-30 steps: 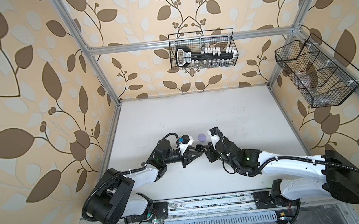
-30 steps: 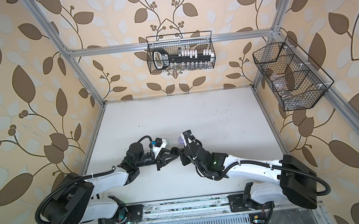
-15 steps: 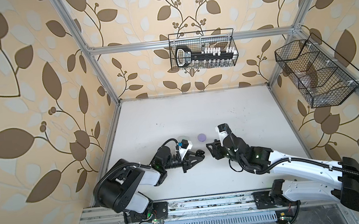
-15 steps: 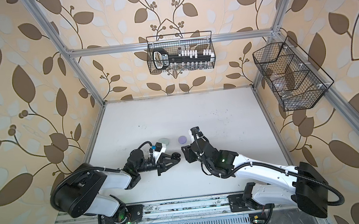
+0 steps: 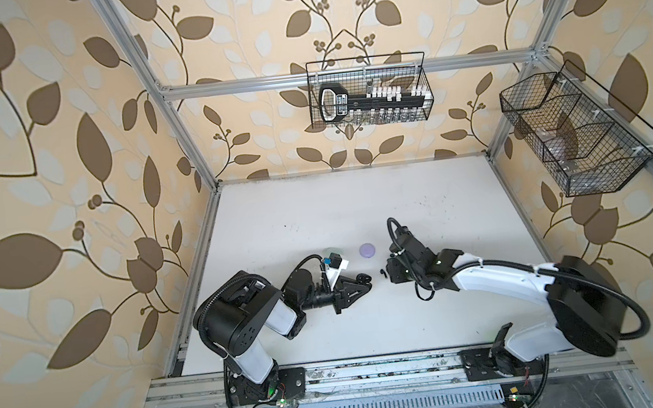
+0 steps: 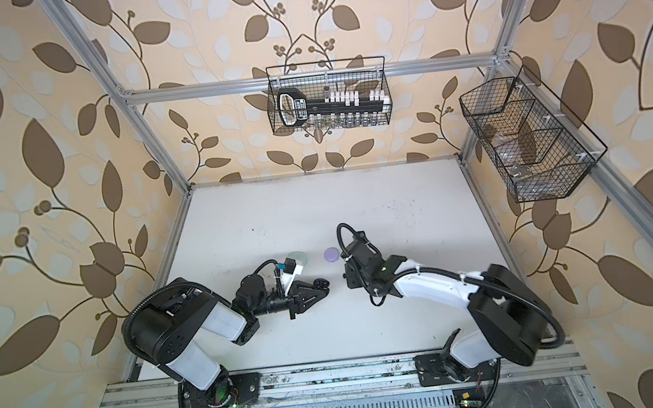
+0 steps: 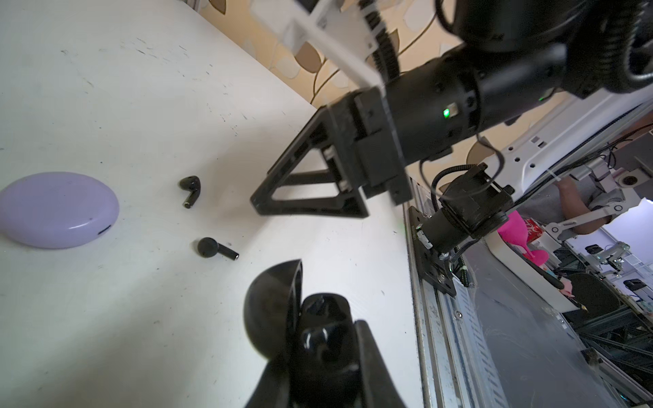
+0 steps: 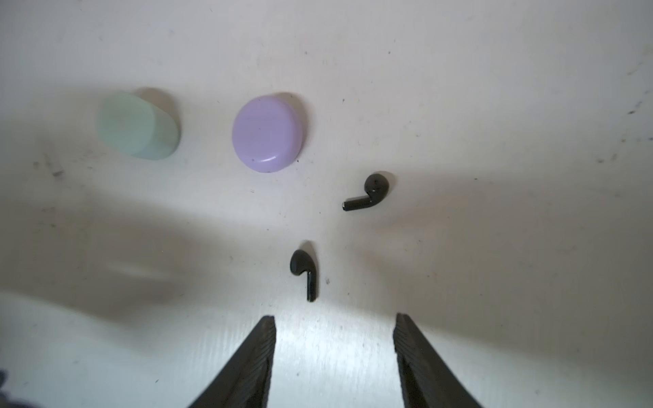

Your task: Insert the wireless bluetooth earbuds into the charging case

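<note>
**Picking Up the Near Black Earbud for the Held Case**

**Current state**

- My left gripper (image 7: 319,339) is clamped on the black charging case (image 7: 300,318). The case appears to be held above the table (image 8: 494,106).
- The lid (image 7: 274,293) looks swung up, with the wells exposed.
- My right gripper (image 8: 334,318) has its jaws apart with nothing between them. It is poised low over the two black earbuds.
- The near earbud (image 8: 304,270) lies flat just ahead of the jaws, with its stem pointing toward them.
- The far earbud (image 8: 371,192) lies beyond the near one, close to the closed lilac case (image 8: 268,134).
- The mint case (image 8: 137,125), also closed, sits beside the lilac case.
- No lilac or mint earbuds are visible. I cannot tell whether they are inside those cases.

**Step in hand (my judgement)**

Pick up the near earbud with the right gripper.

**Procedure**

1. Advance until the earbud sits centred between the jaws, not under either one.
2. Align the jaws so they close across the stem or the bud's flanks. A diagonal bite invites twisting.
3. Descend until the fingertips almost graze the table, then close slowly.
4. Lift straight up before travelling toward the case.

**Cautions**

- The earbud looks small, smooth and rounded. An off-centre squeeze will probably squirt it sideways toward the far earbud.
- In both top views my two grippers stand near each other. I will keep the left one steady, with the wells presented, so the approach path is free.
- The stem's orientation in the grip determines whether it seats, so I will note it before moving.
</note>
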Motion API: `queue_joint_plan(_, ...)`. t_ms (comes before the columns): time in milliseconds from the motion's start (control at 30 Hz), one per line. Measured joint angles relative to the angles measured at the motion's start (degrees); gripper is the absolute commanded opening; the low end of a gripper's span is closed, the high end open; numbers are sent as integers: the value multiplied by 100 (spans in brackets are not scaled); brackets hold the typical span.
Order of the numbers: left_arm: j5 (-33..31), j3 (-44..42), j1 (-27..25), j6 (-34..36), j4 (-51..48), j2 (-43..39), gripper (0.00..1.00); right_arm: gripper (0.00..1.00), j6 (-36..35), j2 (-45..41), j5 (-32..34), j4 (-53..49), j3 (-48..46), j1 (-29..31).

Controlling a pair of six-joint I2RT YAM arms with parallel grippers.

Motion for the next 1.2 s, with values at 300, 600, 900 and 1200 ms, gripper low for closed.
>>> queue_joint_plan(300,81,-22,0,31,42,-39,0,60,-98,221,61,48,223,280)
queue_joint_plan(600,199,-22,2,55,111,-39,0,51,-144,0,81,269,149,175)
queue_joint_plan(900,299,-129,2,210,114,-50,0,47,-238,1370,44,-219,881,175)
queue_joint_plan(1200,304,-195,2,313,114,-197,0,36,-262,1502,105,-271,1021,190)
